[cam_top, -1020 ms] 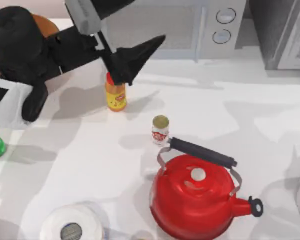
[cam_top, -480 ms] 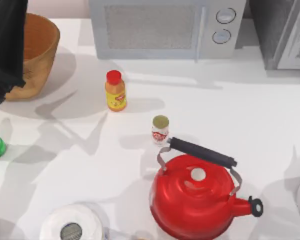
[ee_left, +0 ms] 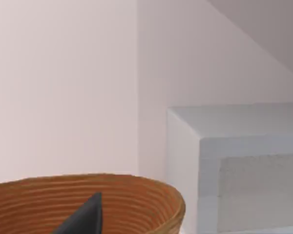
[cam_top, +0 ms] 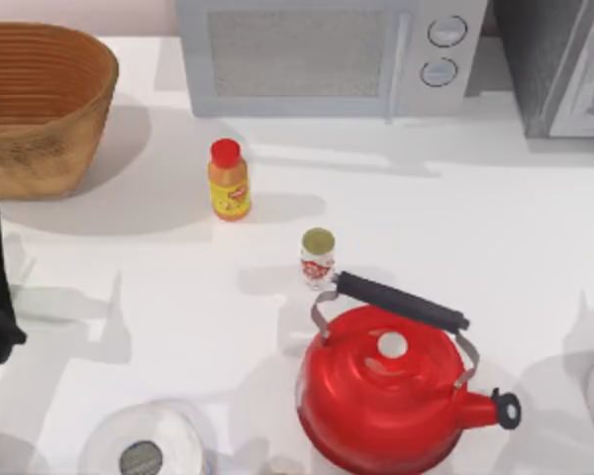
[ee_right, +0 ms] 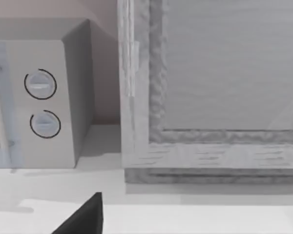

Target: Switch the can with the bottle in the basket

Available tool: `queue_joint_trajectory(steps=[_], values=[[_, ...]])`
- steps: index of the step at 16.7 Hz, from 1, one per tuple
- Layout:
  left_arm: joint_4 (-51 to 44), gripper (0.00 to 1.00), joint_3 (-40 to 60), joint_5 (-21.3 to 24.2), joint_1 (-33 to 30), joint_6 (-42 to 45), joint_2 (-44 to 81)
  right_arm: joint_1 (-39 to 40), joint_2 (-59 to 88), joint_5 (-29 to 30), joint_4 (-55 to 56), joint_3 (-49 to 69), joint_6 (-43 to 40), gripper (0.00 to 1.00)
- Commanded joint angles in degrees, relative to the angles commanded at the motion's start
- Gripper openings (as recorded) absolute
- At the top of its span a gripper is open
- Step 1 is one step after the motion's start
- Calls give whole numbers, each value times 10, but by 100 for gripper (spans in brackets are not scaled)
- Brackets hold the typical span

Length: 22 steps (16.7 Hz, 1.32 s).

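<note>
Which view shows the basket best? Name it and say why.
The top view: the basket sits at the table's far left corner with its rim, ribbed wall and inside visible. The left wrist view catches just its upper rim and inner wall, behind a dark fingertip. The right wrist view faces the microwave.

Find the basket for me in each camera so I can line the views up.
Top view: the basket sits in the table's far left corner, left of the microwave.
Left wrist view: its rim runs along the lower edge, beside the microwave.
Right wrist view: no basket.
Shared landmark: the microwave.
</note>
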Motion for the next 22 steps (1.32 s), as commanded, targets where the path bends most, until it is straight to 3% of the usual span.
queue_joint_trajectory(steps=[4,12,17,22], values=[[-66,100,-67,-55,41,6,-46,0,0,0,0,0,0,100],[-51,100,-65,-58,45,7,-27,0,0,0,0,0,0,100],[84,100,-41,-54,69,12,112,0,0,0,0,0,0,100],[279,100,-30,-30,106,23,352,0,0,0,0,0,0,100]])
